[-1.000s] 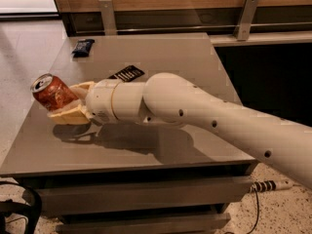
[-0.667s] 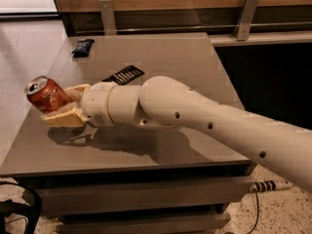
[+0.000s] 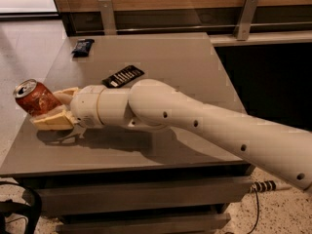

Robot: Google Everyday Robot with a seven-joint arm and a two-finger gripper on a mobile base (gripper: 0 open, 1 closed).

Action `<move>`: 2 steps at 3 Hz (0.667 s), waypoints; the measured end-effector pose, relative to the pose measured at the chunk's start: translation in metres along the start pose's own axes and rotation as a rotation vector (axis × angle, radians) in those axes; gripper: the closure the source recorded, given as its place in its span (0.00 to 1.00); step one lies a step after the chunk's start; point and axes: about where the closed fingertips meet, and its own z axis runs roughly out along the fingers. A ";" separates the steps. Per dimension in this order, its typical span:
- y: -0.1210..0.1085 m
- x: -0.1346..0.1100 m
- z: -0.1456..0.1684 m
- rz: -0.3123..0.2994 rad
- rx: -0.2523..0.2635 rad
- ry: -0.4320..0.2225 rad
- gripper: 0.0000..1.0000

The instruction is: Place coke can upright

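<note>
The coke can, red-orange with a silver top rim, is held tilted, its top leaning left, above the left edge of the grey table. My gripper is shut on the coke can, with one tan finger under it and the other behind it. The white arm reaches in from the lower right across the table's front half.
A flat black bar-like packet lies mid-table just behind the arm. A small dark blue wrapper lies at the far left corner. A wooden wall with metal brackets runs behind the table. Black cables hang at the lower left.
The gripper with the can has moved further left, towards the table's left edge, and the can is still tilted about as much as before.
</note>
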 end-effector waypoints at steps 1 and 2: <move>0.001 0.014 0.002 0.043 0.012 -0.063 1.00; -0.001 0.022 -0.011 0.067 0.056 -0.096 1.00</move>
